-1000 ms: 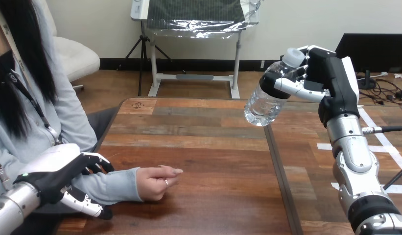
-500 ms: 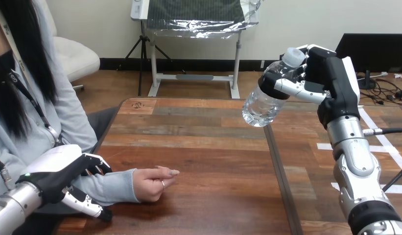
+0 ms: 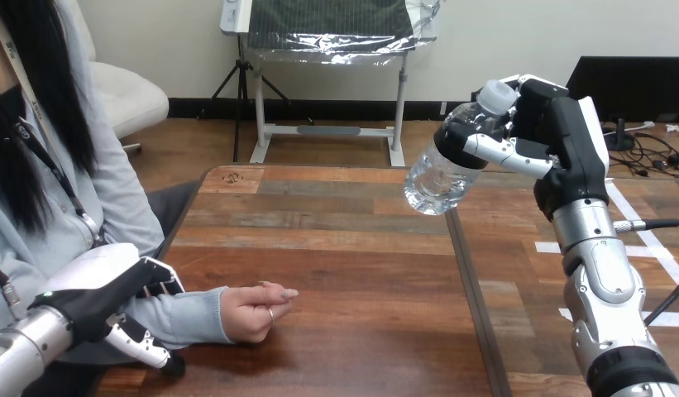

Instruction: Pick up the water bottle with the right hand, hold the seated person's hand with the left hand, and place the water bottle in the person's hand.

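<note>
water bottle (image 3: pixel 439 174) tilted in right hand (image 3: pixel 559 124); left hand (image 3: pixel 96 285) clasps person's forearm (image 3: pixel 191 314).

- The wooden table (image 3: pixel 361 240) has dark planks, and a seam (image 3: pixel 472 289) runs front to back below the right hand (image 3: pixel 559 124).
- The person's hand (image 3: pixel 249 313) rests on it, loosely curled, just beyond the left hand (image 3: pixel 96 298).
- The person's forearm (image 3: pixel 187 318) lies on the wood between them.
- White tape strips (image 3: pixel 551 246) lie beside the right arm.
</note>
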Controlling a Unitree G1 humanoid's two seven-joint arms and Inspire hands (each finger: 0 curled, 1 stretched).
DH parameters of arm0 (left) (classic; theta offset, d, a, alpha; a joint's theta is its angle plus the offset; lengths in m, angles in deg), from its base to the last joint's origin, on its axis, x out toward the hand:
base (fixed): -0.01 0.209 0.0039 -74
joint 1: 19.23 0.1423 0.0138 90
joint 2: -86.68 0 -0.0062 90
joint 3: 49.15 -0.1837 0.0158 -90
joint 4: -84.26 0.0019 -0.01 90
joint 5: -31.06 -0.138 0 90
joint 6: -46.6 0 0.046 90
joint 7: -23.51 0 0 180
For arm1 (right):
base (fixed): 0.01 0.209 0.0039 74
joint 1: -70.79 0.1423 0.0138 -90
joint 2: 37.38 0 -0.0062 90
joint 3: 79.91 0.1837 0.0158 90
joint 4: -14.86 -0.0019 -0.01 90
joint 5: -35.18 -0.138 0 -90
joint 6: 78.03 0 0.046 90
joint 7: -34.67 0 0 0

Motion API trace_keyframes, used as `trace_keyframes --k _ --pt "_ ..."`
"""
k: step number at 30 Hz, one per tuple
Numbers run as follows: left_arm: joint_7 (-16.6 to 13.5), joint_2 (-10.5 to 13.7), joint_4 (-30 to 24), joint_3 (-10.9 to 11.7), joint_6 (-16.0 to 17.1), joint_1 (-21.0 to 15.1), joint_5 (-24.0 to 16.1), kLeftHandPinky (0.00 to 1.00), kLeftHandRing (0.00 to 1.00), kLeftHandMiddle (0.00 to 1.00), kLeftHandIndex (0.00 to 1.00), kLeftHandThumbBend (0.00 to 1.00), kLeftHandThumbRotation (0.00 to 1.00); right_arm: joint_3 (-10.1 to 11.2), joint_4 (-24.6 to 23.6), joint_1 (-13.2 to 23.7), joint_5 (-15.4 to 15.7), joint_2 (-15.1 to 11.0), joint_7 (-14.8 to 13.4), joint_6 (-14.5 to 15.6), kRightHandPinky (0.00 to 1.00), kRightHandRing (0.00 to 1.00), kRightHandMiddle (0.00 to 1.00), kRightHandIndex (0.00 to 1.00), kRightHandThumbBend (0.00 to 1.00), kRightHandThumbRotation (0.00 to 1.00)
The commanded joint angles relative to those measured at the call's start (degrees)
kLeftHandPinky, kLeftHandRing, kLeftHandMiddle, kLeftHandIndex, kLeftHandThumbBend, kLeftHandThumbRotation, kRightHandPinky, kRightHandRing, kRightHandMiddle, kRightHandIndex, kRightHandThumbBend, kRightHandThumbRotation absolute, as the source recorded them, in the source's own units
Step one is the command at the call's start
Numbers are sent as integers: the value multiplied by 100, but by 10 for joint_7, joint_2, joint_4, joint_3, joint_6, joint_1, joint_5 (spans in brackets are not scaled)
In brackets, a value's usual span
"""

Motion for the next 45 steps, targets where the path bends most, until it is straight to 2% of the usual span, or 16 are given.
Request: trace_keyframes --k 1,7,13,21,30,39,45 --pt "-6 6 13 -16 9 -27 -4 37 43 49 48 97 2 11 -52 21 -15 5 7 -10 27 34 42 42 73 0" --pt "-9 7 32 -18 33 -32 3 34 40 45 41 94 0 11 -62 15 -16 6 10 -8 27 34 41 42 73 0" --pt "-8 8 40 -21 39 -35 2 33 38 43 38 91 0 14 -74 10 -28 10 25 -3 27 34 41 42 73 0" --pt "-10 10 42 -20 52 -36 3 31 36 41 35 88 0 10 -90 1 -23 13 19 6 27 35 42 42 72 0" --pt "-4 12 32 -18 53 -35 6 30 35 39 34 87 0 5 -101 -6 -21 19 21 13 29 36 43 43 71 0" --pt "10 12 23 -13 52 -34 20 29 34 38 33 86 0 3 -89 -5 -24 24 39 5 28 36 44 43 68 0" --pt "-6 16 19 -14 71 -35 14 28 32 37 32 86 0 -1 -78 -4 -19 27 45 -3 29 37 44 44 68 0"
